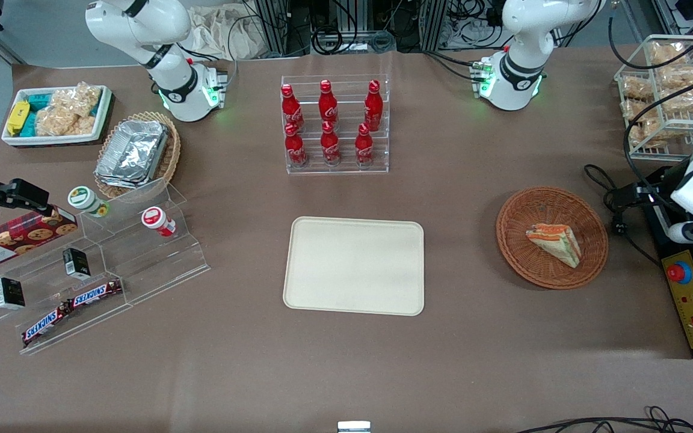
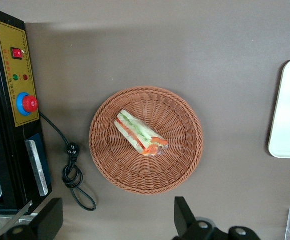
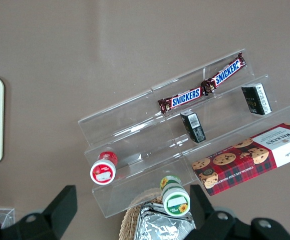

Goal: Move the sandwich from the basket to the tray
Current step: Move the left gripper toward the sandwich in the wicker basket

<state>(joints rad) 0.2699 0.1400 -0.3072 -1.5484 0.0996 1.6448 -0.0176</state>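
Lying in the round basket is the sandwich; the gripper hangs above, fingers wide apart, and the tray sits nearby

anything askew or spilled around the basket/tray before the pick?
Nothing stands out. The sandwich lies intact in the basket, the tray sits flat and bare, and the gripper hangs open above the basket. A loose cable lies beside the basket, not touching it.
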